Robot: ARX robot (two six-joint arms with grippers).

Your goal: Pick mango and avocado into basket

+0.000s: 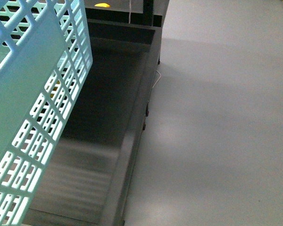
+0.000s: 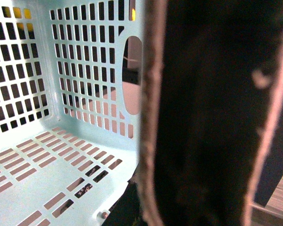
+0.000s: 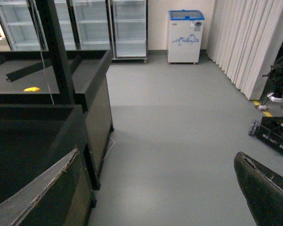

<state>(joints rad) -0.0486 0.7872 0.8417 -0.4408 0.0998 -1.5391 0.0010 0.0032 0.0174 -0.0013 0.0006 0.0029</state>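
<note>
Swinging against the dark tabletop (image 1: 99, 122) is the risk for the tilted basket (image 1: 23, 103), and a knock could jolt it; the left hand (image 2: 212, 117) is too close to its camera to tell its state; the right hand (image 3: 151, 197) is spread apart and empty — the mango (image 3: 32, 88), probably that small yellow shape, lies well apart from it; no avocado shows.
</note>
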